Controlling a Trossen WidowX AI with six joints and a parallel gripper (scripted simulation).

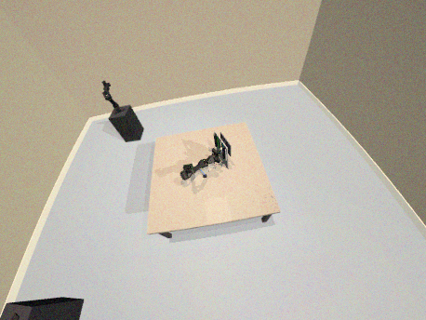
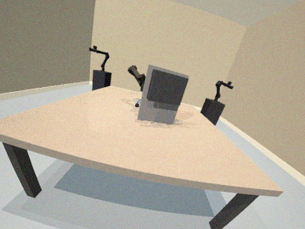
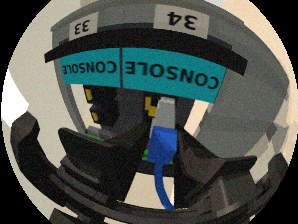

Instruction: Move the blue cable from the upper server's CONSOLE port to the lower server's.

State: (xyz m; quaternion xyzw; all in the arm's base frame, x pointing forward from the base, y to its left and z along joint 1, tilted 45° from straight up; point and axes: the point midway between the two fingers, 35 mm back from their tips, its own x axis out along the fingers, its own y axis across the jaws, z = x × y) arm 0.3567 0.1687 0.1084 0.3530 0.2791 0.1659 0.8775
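Wrist view: pincer (image 3: 161, 145) clamped on the plug (image 3: 163, 142), hidden in the exterior view behind the grey panel (image 2: 142, 111) on the tabletop (image 1: 209, 200) (image 2: 133, 136) | Plug: blue body, pale grey front, blue cable (image 3: 161, 187) trailing; located below the CONSOLE label (image 3: 172, 74) beneath tag 34 (image 3: 181, 21), seating unclear.

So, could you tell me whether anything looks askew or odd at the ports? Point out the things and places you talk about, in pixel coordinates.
Nothing looks damaged. The CONSOLE labels (image 3: 172, 75) read upside down in the wrist view, possibly just the camera's orientation.
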